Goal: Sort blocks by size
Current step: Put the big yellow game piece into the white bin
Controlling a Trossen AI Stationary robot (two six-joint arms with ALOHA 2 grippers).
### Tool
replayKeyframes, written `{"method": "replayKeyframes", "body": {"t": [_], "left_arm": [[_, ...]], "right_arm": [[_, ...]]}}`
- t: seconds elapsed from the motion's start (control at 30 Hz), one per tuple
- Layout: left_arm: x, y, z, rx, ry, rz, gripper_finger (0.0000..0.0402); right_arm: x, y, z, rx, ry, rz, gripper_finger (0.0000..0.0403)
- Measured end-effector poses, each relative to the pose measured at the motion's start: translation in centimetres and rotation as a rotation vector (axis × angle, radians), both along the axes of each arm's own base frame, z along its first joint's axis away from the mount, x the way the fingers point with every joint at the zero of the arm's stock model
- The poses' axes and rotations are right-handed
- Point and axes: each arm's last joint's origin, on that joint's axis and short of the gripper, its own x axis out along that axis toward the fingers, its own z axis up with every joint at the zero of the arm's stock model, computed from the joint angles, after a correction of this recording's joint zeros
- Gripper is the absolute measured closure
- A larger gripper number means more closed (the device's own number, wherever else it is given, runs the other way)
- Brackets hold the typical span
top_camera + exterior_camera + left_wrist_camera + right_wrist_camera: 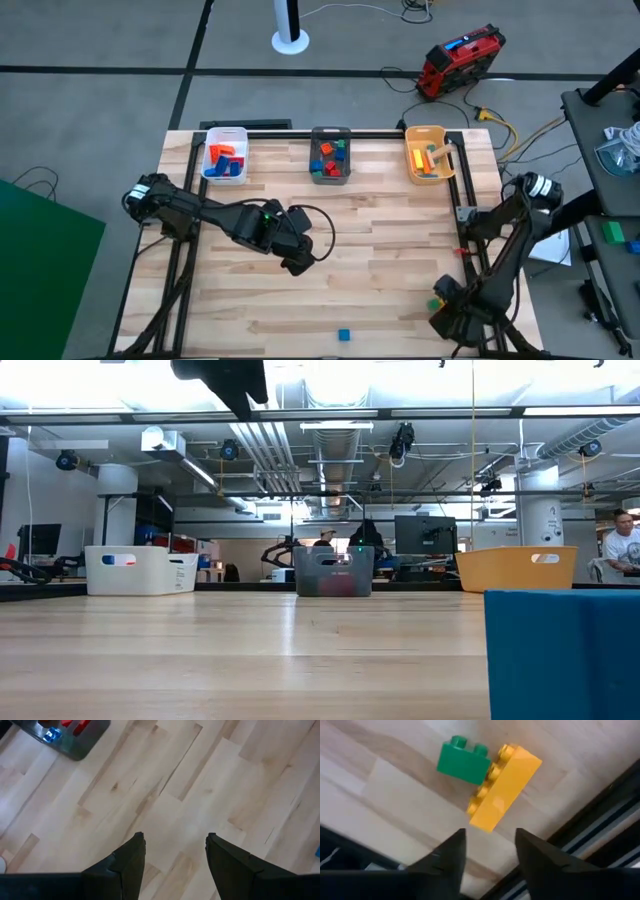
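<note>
My right claw (487,851) hangs released over the yellow brick (504,787). Its long side runs slanted, touching the green brick (462,764).

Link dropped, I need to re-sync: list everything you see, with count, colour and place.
table: one, light wood.
white bin: one, far left, red, orange and blue blocks inside.
grey bin: one, far middle, mixed blocks.
orange bin: one, far right, mixed blocks.
blue block: one, near edge.
green block: one, near-right corner, touching the yellow block.
left hand: open, empty, above mid-table.
right hand: open, over the yellow block.
</note>
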Motion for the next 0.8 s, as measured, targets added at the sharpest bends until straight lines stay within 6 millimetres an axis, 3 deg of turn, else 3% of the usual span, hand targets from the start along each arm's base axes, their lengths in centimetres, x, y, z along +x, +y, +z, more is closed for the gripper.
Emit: {"method": "replayKeyframes", "body": {"t": [0.17,0.3,0.63,0.8], "left_arm": [[0.0,0.0,0.0,0.000,0.000,0.000,0.0217],[0.0,0.0,0.0,0.005,0.003,-0.010,0.0217],[0.0,0.1,-0.1,0.012,0.003,-0.006,0.0217],[0.0,0.0,-0.1,0.010,-0.001,-0.004,0.0217]], "right_arm": [[0.3,0.4,-1.3,-0.041,0.014,-0.002,0.0191],[0.6,0.4,-2.2,-0.060,0.025,-0.003,0.0175],[1.8,-0.4,-4.5,-0.047,0.011,-0.023,0.0202],[1.8,-0.4,-5.1,-0.023,0.013,-0.062,0.0255]]}}
